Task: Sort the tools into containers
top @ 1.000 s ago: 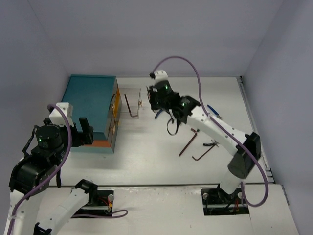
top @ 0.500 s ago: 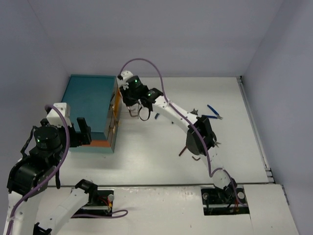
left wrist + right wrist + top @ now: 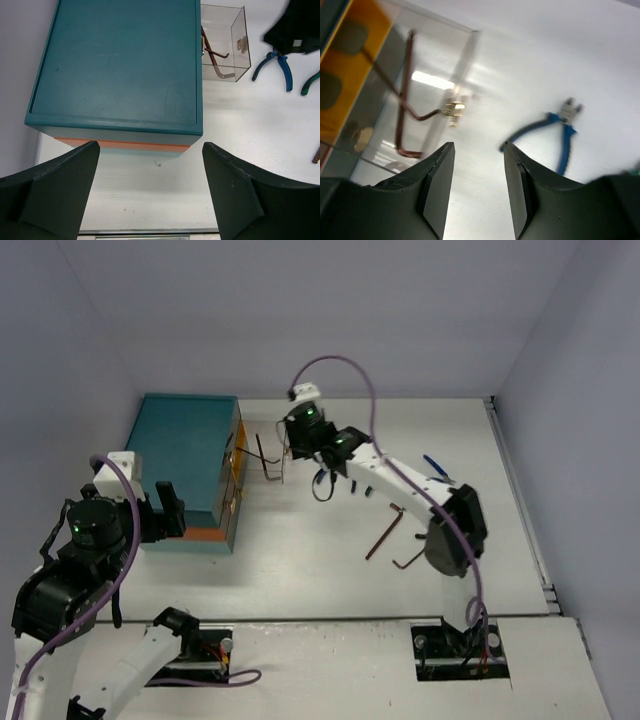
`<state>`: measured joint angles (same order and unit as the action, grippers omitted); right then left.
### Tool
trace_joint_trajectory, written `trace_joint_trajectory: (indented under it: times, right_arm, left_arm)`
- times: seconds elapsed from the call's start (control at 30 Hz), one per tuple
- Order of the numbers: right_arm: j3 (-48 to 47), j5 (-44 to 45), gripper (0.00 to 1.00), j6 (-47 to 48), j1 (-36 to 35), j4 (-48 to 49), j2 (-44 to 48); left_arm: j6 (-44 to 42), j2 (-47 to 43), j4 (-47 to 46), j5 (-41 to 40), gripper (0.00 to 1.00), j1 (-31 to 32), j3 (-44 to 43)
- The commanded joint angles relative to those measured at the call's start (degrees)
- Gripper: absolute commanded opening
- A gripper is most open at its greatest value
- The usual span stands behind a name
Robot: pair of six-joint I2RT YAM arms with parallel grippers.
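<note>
While the right claw (image 3: 477, 150) hangs with its jaws slightly apart and empty just before the clear drawer (image 3: 461, 75), its brass knob (image 3: 452, 107) and front wall stand between the claw and the dark hex keys (image 3: 406, 95) lying inside. The drawer stands pulled out of the teal chest (image 3: 115, 60). Blue pliers (image 3: 559, 131) lie on the bench (image 3: 520, 60) near the drawer, green pliers (image 3: 311, 82) just beside them, and loose hex keys (image 3: 384, 530) well apart to the right. The left claw (image 3: 150, 150) hovers spread wide and empty over the chest's near edge.
</note>
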<state>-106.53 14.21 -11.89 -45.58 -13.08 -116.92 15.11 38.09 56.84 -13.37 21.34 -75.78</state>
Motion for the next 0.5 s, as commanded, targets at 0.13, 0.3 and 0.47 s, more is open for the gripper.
trace_joint_trajectory:
  times: [0.13, 0.3, 0.47]
  right_arm:
    - [34.42, 11.70, 0.42, -17.98, 11.11, 1.43, 29.10]
    - [52.10, 8.25, 0.41, -26.87, 13.45, 0.69, 37.14]
    - [60.90, 3.96, 0.39, -35.39, 14.21, 0.77, 36.95]
  left_arm:
    - [-0.38, 2.19, -2.26, 1.34, 0.81, 0.33, -2.59]
    - [-0.43, 2.52, -2.26, 1.87, 0.81, 0.54, -3.42]
    - [-0.56, 2.82, -2.20, 1.85, 0.81, 0.75, -3.67]
